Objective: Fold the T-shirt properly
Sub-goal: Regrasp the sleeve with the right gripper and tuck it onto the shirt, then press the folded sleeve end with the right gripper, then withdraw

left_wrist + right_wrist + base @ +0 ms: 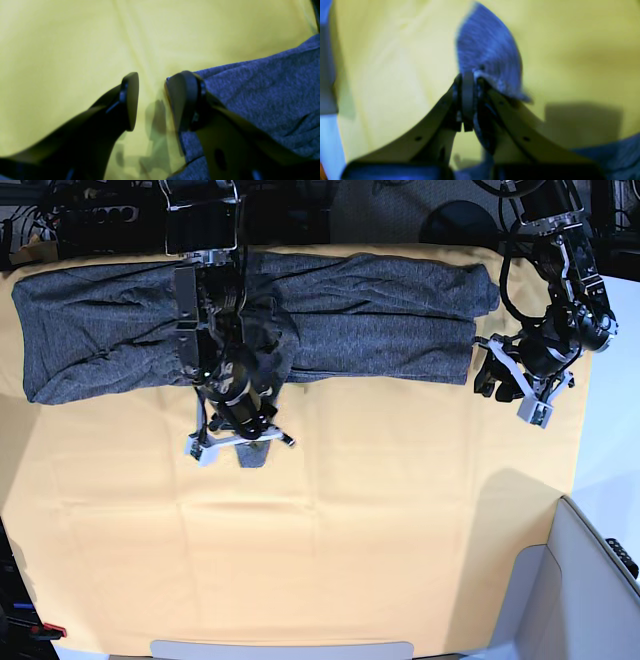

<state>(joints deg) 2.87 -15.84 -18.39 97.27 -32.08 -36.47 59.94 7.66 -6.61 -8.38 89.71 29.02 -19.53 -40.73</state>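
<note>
The T-shirt (380,315), dark heather grey, lies stretched across the far side of the yellow table cloth (350,520). In the base view my right gripper (245,442) hangs just in front of the shirt's near edge, and a small flap of the fabric trails from it. The right wrist view shows that gripper (468,78) shut on a fold of the T-shirt (487,50), lifted off the cloth. My left gripper (156,100) stands open at the shirt's end; one finger (185,97) hangs above the edge of the T-shirt (262,95), with only yellow cloth between the jaws.
A grey bin (590,580) stands at the near right corner. Dark equipment and cables (110,215) line the back edge of the table. The yellow cloth stretches bare across the near half.
</note>
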